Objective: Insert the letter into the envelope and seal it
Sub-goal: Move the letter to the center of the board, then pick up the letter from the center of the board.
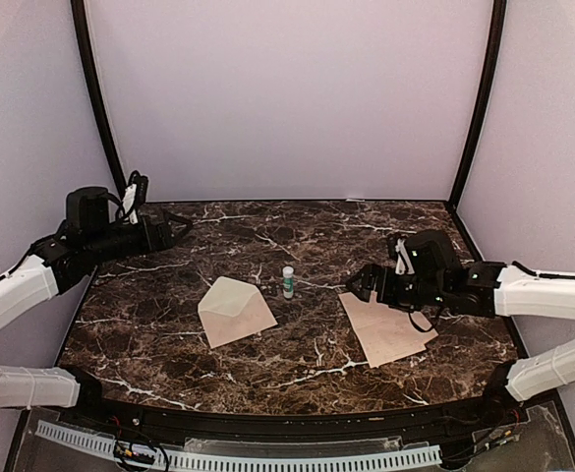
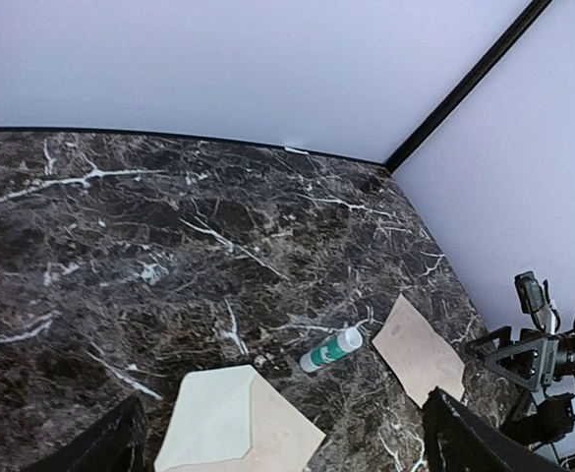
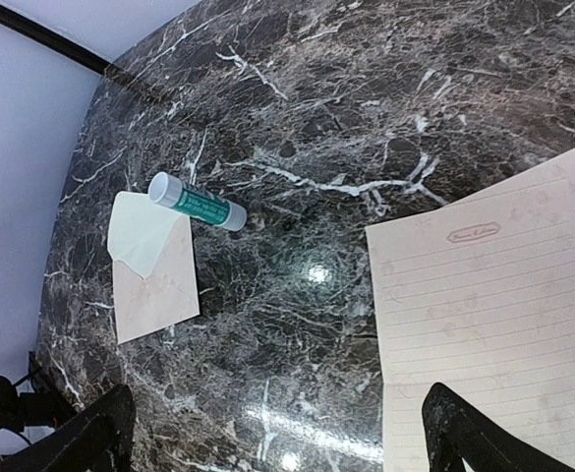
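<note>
The left gripper [image 1: 179, 227] and right gripper [image 1: 365, 284] are hovering wide-spread and empty while the lined tan paper letter [image 1: 386, 330] is lying near the right edge of the dark marble table [image 1: 159, 349], apart from the cream flapped paper envelope [image 1: 236, 312].

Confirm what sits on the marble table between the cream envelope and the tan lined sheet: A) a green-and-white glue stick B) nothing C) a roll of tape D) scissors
A: a small green-and-white glue stick sits between the cream paper envelope and the tan lined letter sheet.
</note>
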### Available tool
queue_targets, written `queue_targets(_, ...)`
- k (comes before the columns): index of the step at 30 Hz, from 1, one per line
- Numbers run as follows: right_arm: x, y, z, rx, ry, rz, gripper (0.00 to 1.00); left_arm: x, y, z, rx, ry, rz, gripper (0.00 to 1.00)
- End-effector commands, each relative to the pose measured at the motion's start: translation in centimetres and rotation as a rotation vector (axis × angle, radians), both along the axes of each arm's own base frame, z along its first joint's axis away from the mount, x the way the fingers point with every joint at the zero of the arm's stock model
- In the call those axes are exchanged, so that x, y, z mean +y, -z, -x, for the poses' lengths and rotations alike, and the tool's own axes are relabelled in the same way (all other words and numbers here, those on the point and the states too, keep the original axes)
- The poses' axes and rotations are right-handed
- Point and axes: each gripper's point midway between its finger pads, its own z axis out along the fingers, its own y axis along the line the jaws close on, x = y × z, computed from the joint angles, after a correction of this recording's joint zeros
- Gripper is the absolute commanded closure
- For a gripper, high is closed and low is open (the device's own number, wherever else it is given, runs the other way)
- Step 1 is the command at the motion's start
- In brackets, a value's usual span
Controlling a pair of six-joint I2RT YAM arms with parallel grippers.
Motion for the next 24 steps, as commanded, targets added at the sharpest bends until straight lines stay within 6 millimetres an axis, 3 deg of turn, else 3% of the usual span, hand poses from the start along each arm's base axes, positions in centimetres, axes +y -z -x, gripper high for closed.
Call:
queue_targets(1, -3.3, 0.5, 0.1, -0.017, 0.027, 0.136, 0.02, -4.1, 0.3, 1.4, 0.051, 0.047, 0.132, 0.05)
queue_targets(4, -4.6, 1.2, -0.1, 0.007, 0.017, 0.120, 0.02, -6.6, 1.4, 2.2, 0.088, 0.046, 0.127, 0.05)
queue_targets(10, -8.0, 4.0, -0.6, 0.079, 0.054, 0.075, 0.03, -13.6, 3.4, 5.0, 0.147, 0.152, 0.152, 0.06)
queue_targets(12, -9.1, 5.0, -0.6, 0.103, 0.070, 0.051, 0.04, -16.0, 5.0, 5.8, 0.186, 0.185, 0.131, 0.07)
queue_targets(14, -10.0, 5.6, -0.4, 0.114, 0.083, 0.033, 0.05, -18.2, 5.0, 6.7, 0.193, 0.228, 0.148, 0.11)
queue_targets(16, -10.6, 6.1, -0.2, 0.122, 0.098, 0.029, 0.05, -20.8, 7.0, 7.4, 0.248, 0.275, 0.138, 0.17)
queue_targets(19, -11.3, 7.2, 0.4, 0.141, 0.119, 0.045, 0.05, -24.5, 7.2, 9.1, 0.272, 0.357, 0.153, 0.27)
queue_targets(20, -11.5, 7.6, 0.5, 0.148, 0.125, 0.052, 0.05, -25.8, 8.4, 9.7, 0.290, 0.382, 0.135, 0.29)
queue_targets(21, -11.7, 7.9, 0.7, 0.156, 0.130, 0.057, 0.06, -26.7, 8.0, 9.9, 0.290, 0.403, 0.143, 0.30)
queue_targets(22, -11.8, 8.2, 0.8, 0.162, 0.131, 0.061, 0.06, -27.5, 9.5, 10.3, 0.315, 0.417, 0.117, 0.31)
queue_targets(23, -11.9, 8.4, 0.9, 0.166, 0.136, 0.067, 0.06, -28.3, 9.4, 10.4, 0.323, 0.431, 0.123, 0.33)
queue_targets(24, -12.1, 8.5, 1.0, 0.166, 0.140, 0.074, 0.06, -28.9, 10.7, 10.5, 0.347, 0.438, 0.108, 0.35)
